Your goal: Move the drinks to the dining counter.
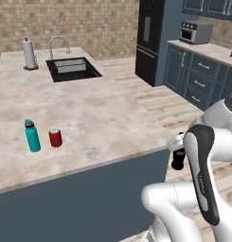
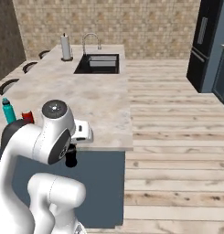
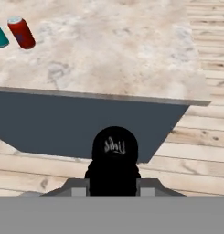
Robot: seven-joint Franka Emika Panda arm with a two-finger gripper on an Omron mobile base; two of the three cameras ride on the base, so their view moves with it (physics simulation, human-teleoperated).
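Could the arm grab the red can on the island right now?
Probably not yet: the gripper is shut on the black bottle, off the counter's near edge. The red can stands beside the teal bottle, nothing blocking it.

Three drinks are in sight: one teal bottle (image 1: 32,136) and one red can (image 1: 55,137) near the counter's (image 1: 103,113) left edge, and one black bottle (image 3: 114,160) off its near edge. At the far edge: one sink (image 1: 72,69), one faucet (image 1: 58,45), one paper-towel roll (image 1: 28,54).
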